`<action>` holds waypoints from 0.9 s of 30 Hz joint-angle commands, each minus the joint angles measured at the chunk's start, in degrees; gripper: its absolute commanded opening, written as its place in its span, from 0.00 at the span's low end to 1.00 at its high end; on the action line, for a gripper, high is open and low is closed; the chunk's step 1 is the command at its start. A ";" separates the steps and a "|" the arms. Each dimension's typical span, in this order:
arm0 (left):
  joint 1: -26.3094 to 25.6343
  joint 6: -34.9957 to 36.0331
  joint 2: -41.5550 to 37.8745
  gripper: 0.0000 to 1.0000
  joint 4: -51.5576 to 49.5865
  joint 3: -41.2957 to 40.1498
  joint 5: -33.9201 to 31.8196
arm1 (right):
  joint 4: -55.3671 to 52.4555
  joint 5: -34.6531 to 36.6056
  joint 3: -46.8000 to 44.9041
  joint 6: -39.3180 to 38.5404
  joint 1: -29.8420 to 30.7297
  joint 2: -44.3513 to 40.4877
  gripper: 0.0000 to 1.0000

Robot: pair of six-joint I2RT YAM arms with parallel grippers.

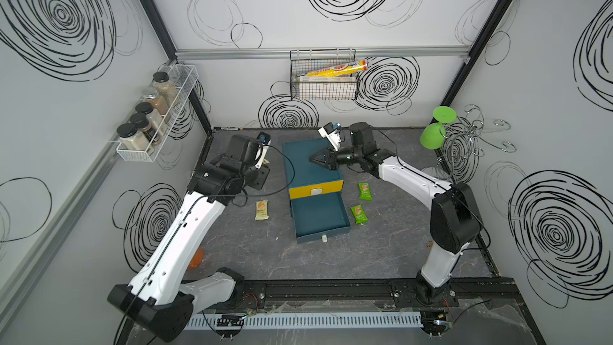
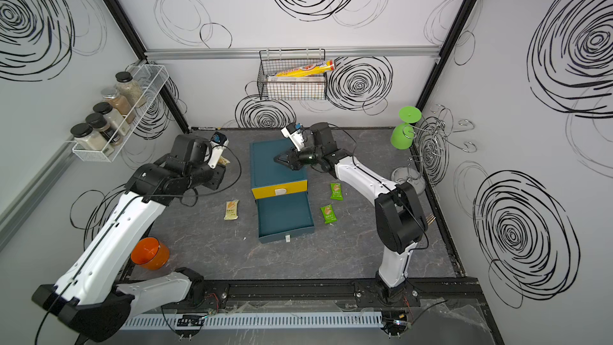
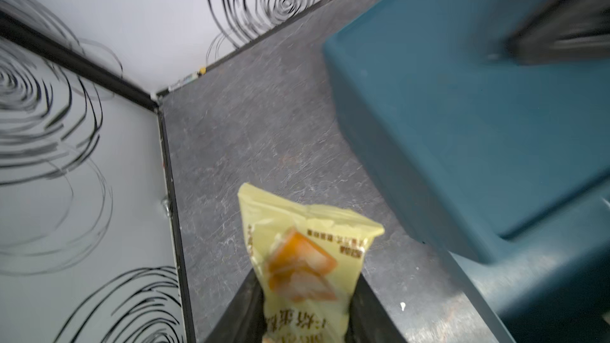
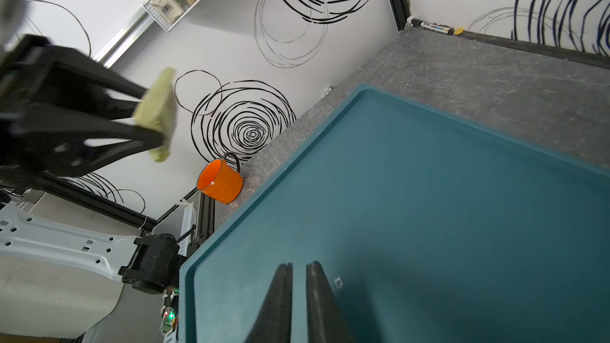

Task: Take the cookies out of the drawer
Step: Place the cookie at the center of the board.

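My left gripper (image 3: 305,278) is shut on a pale beige cookie packet (image 3: 303,252) and holds it above the table, left of the teal cabinet (image 1: 298,160). From the right wrist, that packet (image 4: 158,110) shows edge-on between the left fingers. Another beige packet (image 1: 261,210) lies on the table left of the open drawer (image 1: 320,217), whose inside shows bare. Two green packets (image 1: 364,191) (image 1: 359,214) lie right of it. My right gripper (image 1: 311,159) (image 4: 298,265) hovers over the cabinet top, jaws shut with a thin gap, holding nothing.
An orange cup (image 2: 150,253) stands at the front left near my left arm's base. A spice rack (image 1: 156,117) hangs on the left wall. A wire basket (image 1: 323,91) with a yellow tube box hangs at the back. A green glass (image 1: 434,131) hangs on a wire stand at right.
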 commanded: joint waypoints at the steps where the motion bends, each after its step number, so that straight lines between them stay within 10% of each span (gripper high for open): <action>1: 5.60 -5.43 5.44 0.37 5.43 -3.27 1.96 | -5.15 1.34 -0.77 -0.77 -0.21 2.18 0.15; 15: 14.29 -14.84 21.82 0.32 16.06 -20.91 2.03 | -4.58 0.99 -1.58 -0.52 -0.24 2.40 0.15; 27: 15.42 -15.69 22.04 0.87 16.61 -19.71 4.19 | -4.84 1.25 -1.32 -0.42 -0.24 2.10 0.18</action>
